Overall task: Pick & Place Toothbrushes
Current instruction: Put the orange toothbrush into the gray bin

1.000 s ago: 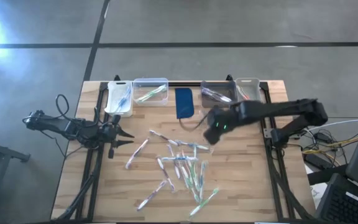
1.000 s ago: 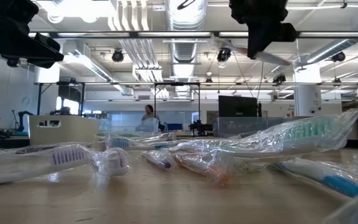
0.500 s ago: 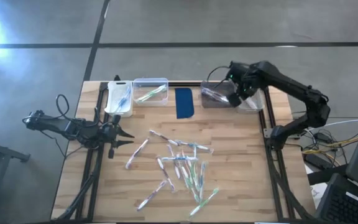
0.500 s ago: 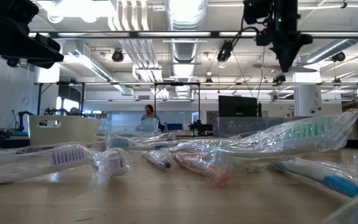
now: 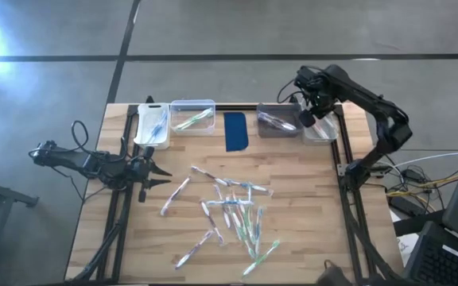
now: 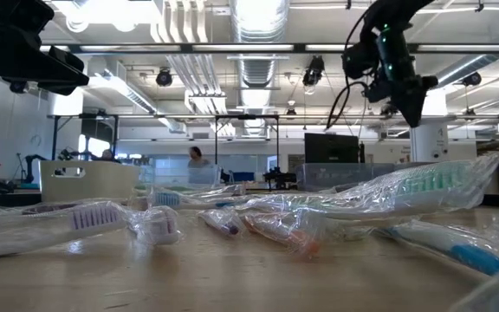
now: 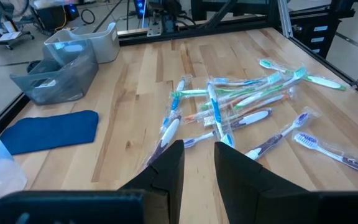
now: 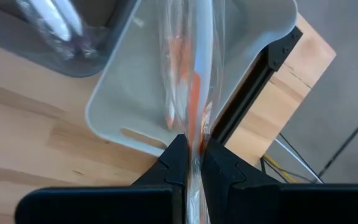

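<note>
The right claw (image 8: 193, 163) is clamped on a wrapped orange toothbrush (image 8: 191, 93), holding it by one end so that it hangs over the pale grey bin (image 5: 318, 127) at the far right of the worktop (image 5: 308, 230), probably to drop it in with the brush lengthwise. Only the right wrist view shows that grip and the orange handle; from above the brush is lost against the arm. The other toothbrushes (image 5: 233, 213) lie scattered in wrappers mid-worktop, with a few already in the far bins. The left claw (image 7: 197, 163) waits at the left edge, fingers slightly apart and empty, facing the pile.
</note>
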`<state>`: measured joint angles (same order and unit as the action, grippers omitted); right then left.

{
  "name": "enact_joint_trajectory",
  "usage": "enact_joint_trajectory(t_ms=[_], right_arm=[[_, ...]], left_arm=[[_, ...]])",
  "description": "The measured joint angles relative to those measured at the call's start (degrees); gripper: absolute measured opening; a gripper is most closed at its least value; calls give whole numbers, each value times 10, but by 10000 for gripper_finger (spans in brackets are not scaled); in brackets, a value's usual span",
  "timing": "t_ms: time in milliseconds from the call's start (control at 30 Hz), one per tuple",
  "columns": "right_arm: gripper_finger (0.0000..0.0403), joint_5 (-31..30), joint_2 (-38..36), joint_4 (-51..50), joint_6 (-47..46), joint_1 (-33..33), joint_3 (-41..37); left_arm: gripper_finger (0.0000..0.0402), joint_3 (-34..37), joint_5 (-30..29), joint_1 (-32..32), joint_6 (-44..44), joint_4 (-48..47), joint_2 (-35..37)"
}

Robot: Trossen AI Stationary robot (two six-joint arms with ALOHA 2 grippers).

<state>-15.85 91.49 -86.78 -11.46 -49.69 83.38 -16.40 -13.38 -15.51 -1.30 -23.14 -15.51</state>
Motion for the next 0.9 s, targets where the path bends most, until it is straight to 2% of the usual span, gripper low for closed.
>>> enact_joint_trajectory(t_ms=[200, 600, 900], right_arm=[[18, -2, 42, -2, 14, -17, -1], [18, -7, 35, 1, -5, -56, -3], [18, 8, 36, 1, -6, -57, -12]], left_arm=[[94, 0, 0, 0, 0, 0, 0], [94, 0, 0, 0, 0, 0, 0], [94, 0, 0, 0, 0, -1, 0]])
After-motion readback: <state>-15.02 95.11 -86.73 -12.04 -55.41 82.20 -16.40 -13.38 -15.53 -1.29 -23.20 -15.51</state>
